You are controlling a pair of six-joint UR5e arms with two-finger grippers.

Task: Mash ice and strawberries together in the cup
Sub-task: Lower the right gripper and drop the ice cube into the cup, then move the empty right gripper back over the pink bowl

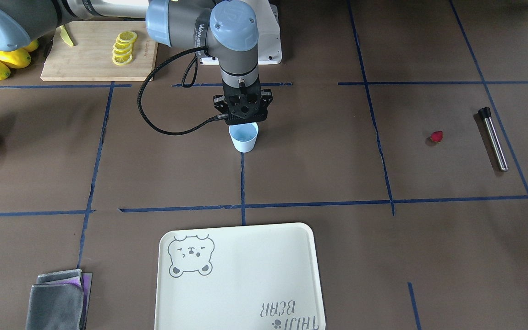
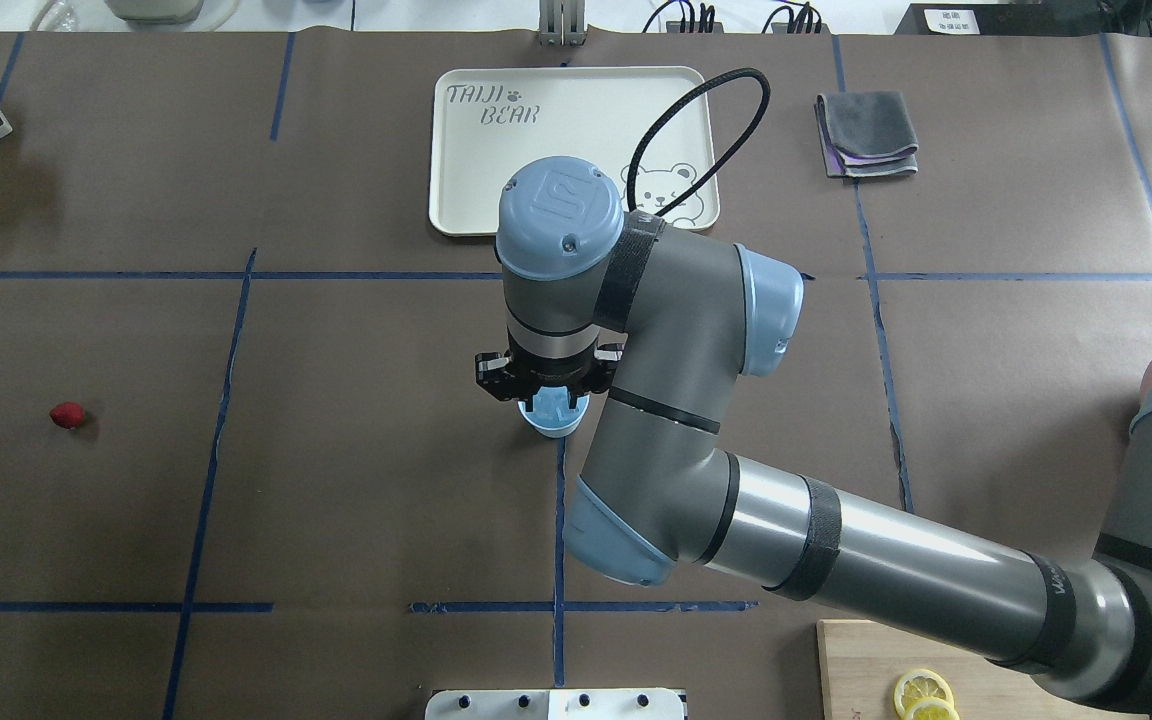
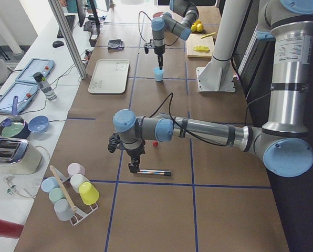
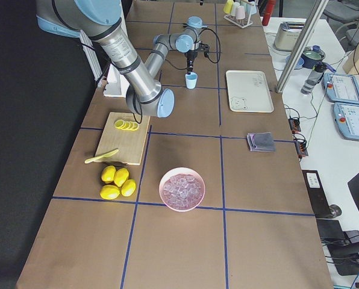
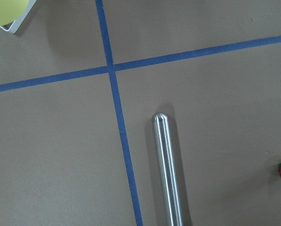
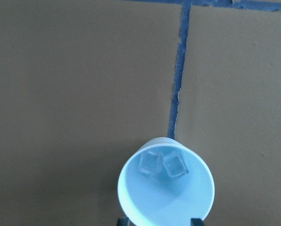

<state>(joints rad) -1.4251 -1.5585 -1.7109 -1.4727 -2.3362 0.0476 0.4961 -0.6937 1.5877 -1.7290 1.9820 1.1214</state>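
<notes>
- The right gripper [image 1: 243, 120] pointed straight down over the cup [image 6: 178, 203], jaws partly open; two lumps of ice [image 6: 150, 164] sat inside.
- The left gripper [image 3: 131, 167] hovered low by a steel rod [image 1: 493, 140]; I couldn't tell how its jaws stood.
- The strawberry [image 1: 436, 136] lay near the rod on the brown, blue-taped table [image 1: 314, 156].

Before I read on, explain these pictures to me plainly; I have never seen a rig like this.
These are two robot arms at a papered table, each ending in a two-finger claw. Four fixed cameras look on: one from across the table, one from above behind the robot, one from each end. Two more ride on the wrists. The right claw hangs open over a pale blue cup and holds nothing; its wrist camera shows two ice cubes inside. The left claw is over one end of a steel rod; whether it is open I cannot tell. A strawberry lies on the table beside the rod. Also there: a cream tray, a pink bowl of ice, lemons.
</notes>
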